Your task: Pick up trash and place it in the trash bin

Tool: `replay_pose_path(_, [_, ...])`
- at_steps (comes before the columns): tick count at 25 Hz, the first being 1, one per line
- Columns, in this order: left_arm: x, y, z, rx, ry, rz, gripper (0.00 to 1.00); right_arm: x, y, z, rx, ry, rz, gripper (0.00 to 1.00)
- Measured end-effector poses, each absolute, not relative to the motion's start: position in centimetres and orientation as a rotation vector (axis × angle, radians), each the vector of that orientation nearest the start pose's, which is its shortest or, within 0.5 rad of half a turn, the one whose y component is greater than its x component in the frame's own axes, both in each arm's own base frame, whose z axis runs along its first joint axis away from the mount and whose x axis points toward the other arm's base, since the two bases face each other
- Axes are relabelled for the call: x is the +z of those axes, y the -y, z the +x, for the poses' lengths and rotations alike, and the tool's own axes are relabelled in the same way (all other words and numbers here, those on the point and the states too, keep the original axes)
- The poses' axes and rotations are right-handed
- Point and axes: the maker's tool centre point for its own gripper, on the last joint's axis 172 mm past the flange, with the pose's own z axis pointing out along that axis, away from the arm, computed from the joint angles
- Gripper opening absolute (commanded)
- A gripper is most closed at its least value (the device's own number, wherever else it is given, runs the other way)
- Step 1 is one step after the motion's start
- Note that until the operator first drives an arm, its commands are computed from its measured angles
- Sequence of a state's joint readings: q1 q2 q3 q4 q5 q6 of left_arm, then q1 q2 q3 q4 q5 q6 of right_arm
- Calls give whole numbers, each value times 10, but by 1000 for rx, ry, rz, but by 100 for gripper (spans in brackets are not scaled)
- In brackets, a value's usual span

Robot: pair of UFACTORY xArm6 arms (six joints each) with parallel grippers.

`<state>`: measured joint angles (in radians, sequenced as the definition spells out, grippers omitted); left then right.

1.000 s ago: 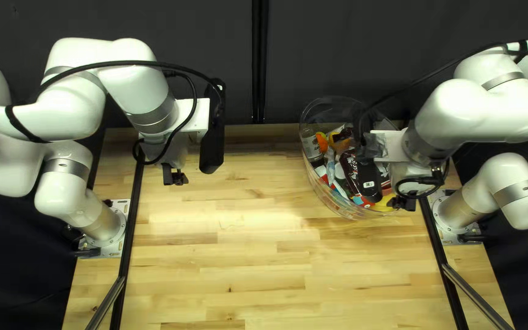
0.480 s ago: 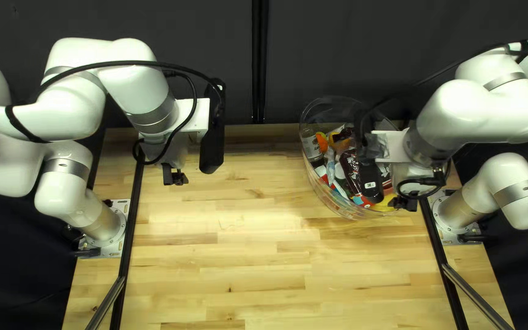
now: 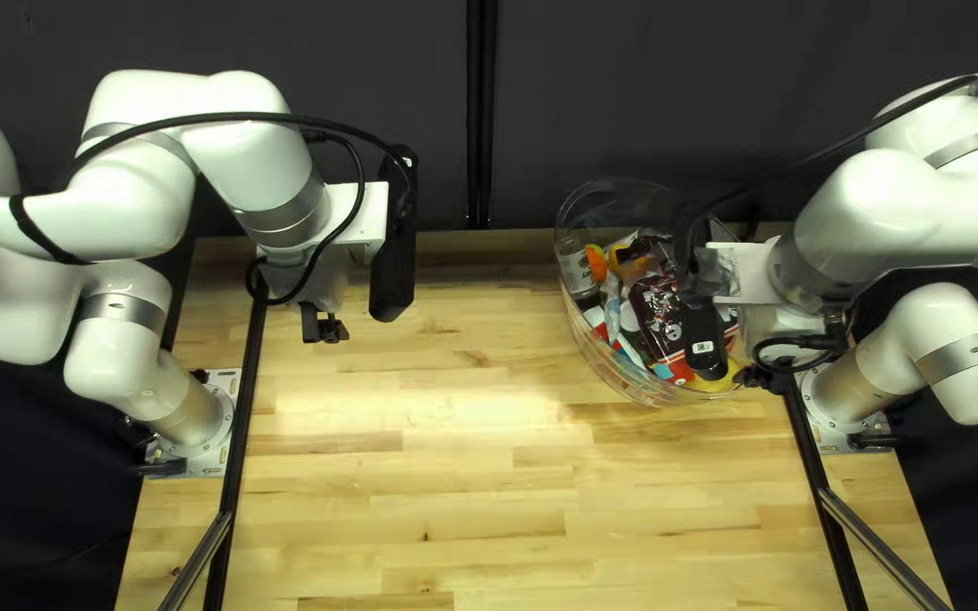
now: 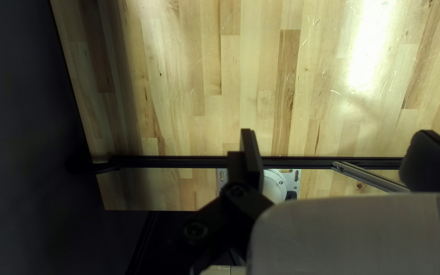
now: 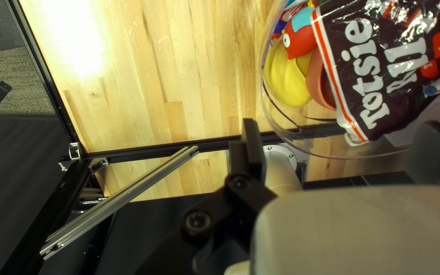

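Observation:
A clear plastic bin stands at the back right of the table, holding a dark candy bag, an orange piece, a bottle and other wrappers. My right gripper hovers at the bin's near right side, open and empty. In the right wrist view the bin's wall curves between the fingers of that gripper, with the candy bag and a yellow piece inside. My left gripper hangs open over the far left of the table; the left wrist view shows it above bare wood.
Black frame rails run along the table's left and right sides past the arm bases. A slanted metal strut lies beside the right rail. The dark curtain hangs behind the far edge.
My right arm has drawn a little to the right and toward the near edge, away from the bin's middle. The left arm has not moved.

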<state>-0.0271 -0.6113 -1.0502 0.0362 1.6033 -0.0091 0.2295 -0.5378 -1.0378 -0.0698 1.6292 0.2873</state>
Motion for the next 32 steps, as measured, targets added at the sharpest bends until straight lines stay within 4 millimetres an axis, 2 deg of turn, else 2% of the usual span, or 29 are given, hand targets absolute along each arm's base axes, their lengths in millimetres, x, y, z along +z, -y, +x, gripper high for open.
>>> replay_pose_path(12, [372, -5, 288, -71, 10, -3001, 100, 348, -48, 275, 56, -161, -3230, 100])
replay_pose_path(32, [367, -2, 289, -45, 8, -2979, 100, 348, -45, 276, 57, -195, -3212, 100])
